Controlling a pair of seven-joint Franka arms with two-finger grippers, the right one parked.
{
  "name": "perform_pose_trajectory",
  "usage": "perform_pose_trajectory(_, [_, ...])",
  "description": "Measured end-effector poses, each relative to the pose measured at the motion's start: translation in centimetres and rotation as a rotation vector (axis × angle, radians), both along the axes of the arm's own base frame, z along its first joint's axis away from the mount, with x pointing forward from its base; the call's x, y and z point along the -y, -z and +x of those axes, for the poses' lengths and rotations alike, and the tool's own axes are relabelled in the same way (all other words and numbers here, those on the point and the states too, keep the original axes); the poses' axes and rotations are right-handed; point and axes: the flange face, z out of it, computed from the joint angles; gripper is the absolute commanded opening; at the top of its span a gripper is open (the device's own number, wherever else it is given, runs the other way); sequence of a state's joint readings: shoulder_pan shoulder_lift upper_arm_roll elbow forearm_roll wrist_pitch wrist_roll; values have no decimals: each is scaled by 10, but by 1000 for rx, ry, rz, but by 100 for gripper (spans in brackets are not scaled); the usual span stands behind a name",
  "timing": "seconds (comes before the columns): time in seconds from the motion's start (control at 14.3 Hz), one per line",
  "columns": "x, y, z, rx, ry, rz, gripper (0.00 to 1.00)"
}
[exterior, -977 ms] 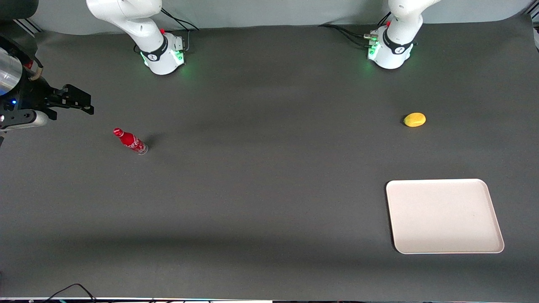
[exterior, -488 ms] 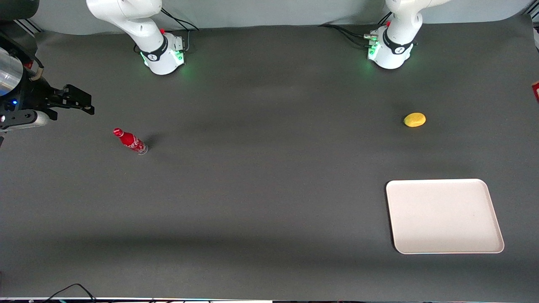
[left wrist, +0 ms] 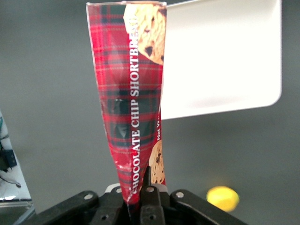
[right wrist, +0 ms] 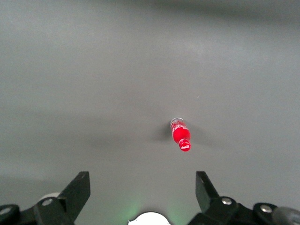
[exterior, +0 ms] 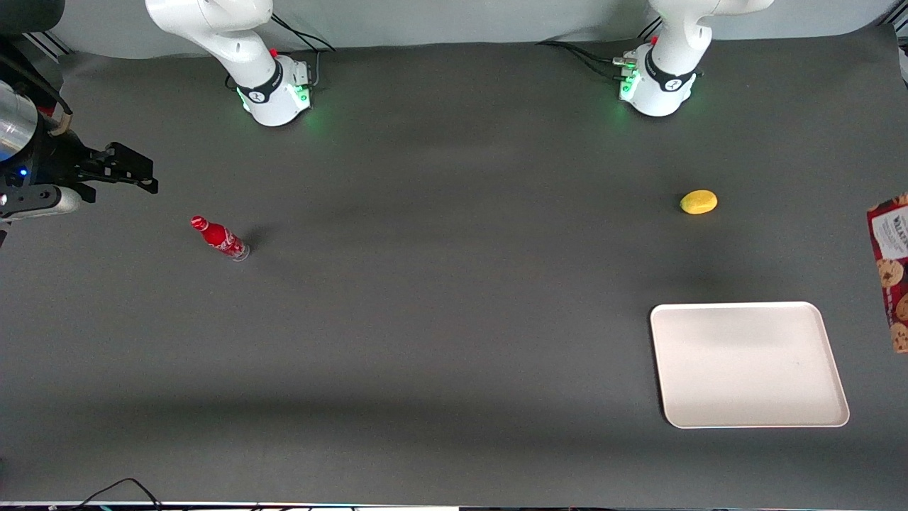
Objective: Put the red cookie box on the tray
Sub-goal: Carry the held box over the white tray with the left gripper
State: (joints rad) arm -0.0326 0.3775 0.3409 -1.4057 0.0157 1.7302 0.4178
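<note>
The red cookie box [exterior: 891,270], dark-red tartan with cookie pictures and a white label, hangs in the air at the working arm's end of the table, partly cut off by the front view's edge. My left gripper [left wrist: 140,190] is shut on one narrow end of the box [left wrist: 131,93], with the rest of it sticking out away from the fingers [left wrist: 150,193]. The gripper itself is outside the front view. The cream-white tray [exterior: 748,365] lies empty on the table near the front camera, beside the box. In the left wrist view the tray [left wrist: 220,56] shows behind the box.
A yellow lemon-like fruit [exterior: 699,201] lies farther from the front camera than the tray, also seen by the left wrist [left wrist: 223,198]. A small red soda bottle [exterior: 220,238] stands toward the parked arm's end of the table.
The cookie box has come into the front view from the working arm's end. It was absent 1.0 s ago and only a red sliver 0.5 s ago. The tray and fruit have not moved.
</note>
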Motion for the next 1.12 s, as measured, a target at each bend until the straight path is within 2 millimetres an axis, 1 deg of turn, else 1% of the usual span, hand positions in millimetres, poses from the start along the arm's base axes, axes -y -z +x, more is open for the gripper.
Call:
perform_pose_trajectory(0.28, [-8, 86, 31, 0, -23, -32, 0])
perform_pose_trajectory(0.49, [-20, 138, 41, 8, -62, -68, 0])
perform_pose_trajectory(0.63, [-30, 160, 45, 19, -76, -65, 0])
perform_pose_trajectory(0.84, [-42, 186, 49, 57, -99, -68, 0])
perform_pose_trajectory(0.98, [-46, 202, 53, 83, -107, -66, 0])
perform_pose_trajectory(1.12, [-46, 216, 58, 103, -102, -55, 0])
